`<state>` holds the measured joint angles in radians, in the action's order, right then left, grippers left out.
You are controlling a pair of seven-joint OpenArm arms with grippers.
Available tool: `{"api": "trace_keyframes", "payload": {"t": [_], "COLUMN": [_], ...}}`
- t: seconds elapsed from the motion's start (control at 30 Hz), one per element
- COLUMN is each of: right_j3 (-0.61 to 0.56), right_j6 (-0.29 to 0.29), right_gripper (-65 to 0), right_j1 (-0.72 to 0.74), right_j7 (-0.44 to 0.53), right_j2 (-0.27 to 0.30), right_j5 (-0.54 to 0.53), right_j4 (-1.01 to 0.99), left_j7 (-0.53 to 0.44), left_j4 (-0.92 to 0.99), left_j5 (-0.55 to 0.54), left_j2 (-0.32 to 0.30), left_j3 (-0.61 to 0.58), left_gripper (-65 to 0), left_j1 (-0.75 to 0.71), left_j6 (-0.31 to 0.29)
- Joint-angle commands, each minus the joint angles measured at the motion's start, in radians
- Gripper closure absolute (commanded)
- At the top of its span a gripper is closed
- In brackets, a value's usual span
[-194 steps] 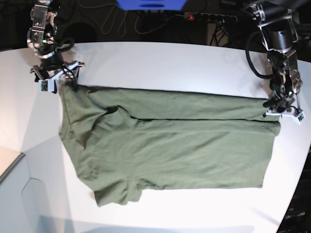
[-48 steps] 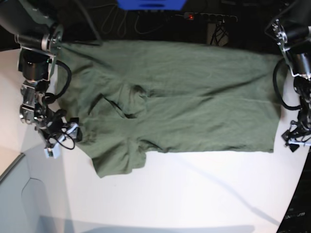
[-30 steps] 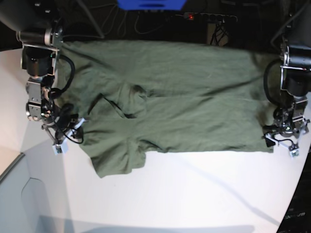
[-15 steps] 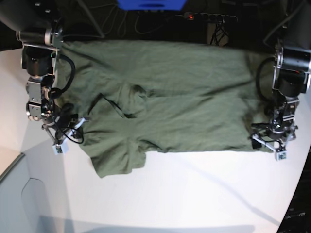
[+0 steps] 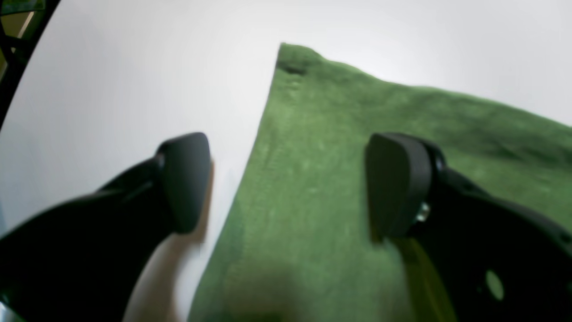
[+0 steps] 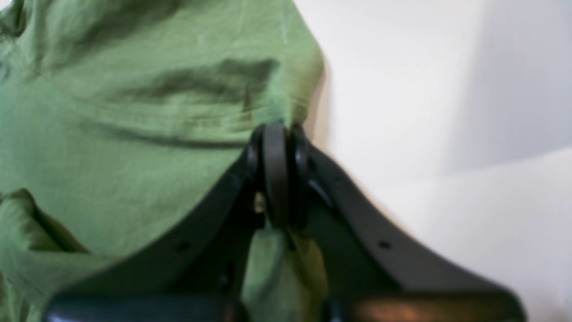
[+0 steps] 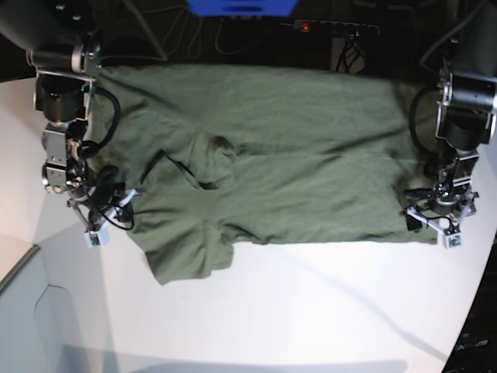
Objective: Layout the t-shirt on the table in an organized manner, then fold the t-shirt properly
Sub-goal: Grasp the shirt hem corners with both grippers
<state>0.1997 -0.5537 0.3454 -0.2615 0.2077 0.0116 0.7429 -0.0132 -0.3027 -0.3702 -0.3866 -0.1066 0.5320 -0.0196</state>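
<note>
The olive t-shirt (image 7: 295, 155) lies spread across the white table (image 7: 311, 311), and its far edge runs off the back. On the base view's right, my left gripper (image 7: 429, 221) is open over the shirt's near hem corner. In its wrist view the hem edge (image 5: 447, 116) runs between the fingers: one finger (image 5: 185, 179) is over bare table, the other (image 5: 393, 183) over cloth. On the base view's left, my right gripper (image 7: 112, 214) is shut at the shirt's sleeve-side edge. Its wrist view shows the tips (image 6: 277, 134) pinched on the cloth (image 6: 134, 134), with creases running to them.
A power strip (image 7: 334, 27), cables and a blue object (image 7: 241, 6) sit behind the table's far edge. A lower grey surface (image 7: 31, 311) borders the table at the front left. The table's curved edge runs close to both arms.
My left gripper has moved left along the table onto the shirt's hem corner, and opened. The right arm has moved and closed on the cloth, and the shirt has moved toward the back of the table.
</note>
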Motion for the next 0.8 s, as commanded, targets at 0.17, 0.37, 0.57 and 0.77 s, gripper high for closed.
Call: {"api": "trace_keyframes", "payload": {"t": [0.17, 0.37, 0.57, 0.77], "right_j3": [0.002, 0.002, 0.002, 0.002], "right_j6": [-0.007, -0.007, -0.007, -0.007], "right_gripper": [0.0, 0.0, 0.0, 0.0], "right_j1": [0.019, 0.019, 0.019, 0.019], "right_j7": [0.006, 0.006, 0.006, 0.006], "right_j2": [0.009, 0.009, 0.011, 0.011], "right_j5": [-0.005, -0.005, -0.005, -0.005], "right_j4": [0.011, 0.011, 0.011, 0.011], "left_j7": [-0.026, -0.018, -0.017, -0.017], "left_j4": [-0.010, -0.010, -0.010, -0.008], "left_j5": [0.000, 0.000, 0.000, 0.000], "left_j2": [0.007, 0.010, 0.016, 0.015], "left_j3": [0.002, 0.002, 0.002, 0.002], "left_gripper": [-52.7, -50.2, -29.1, -16.7], "left_j1": [0.013, 0.013, 0.017, 0.017], "left_j6": [0.004, -0.003, 0.002, 0.004]}}
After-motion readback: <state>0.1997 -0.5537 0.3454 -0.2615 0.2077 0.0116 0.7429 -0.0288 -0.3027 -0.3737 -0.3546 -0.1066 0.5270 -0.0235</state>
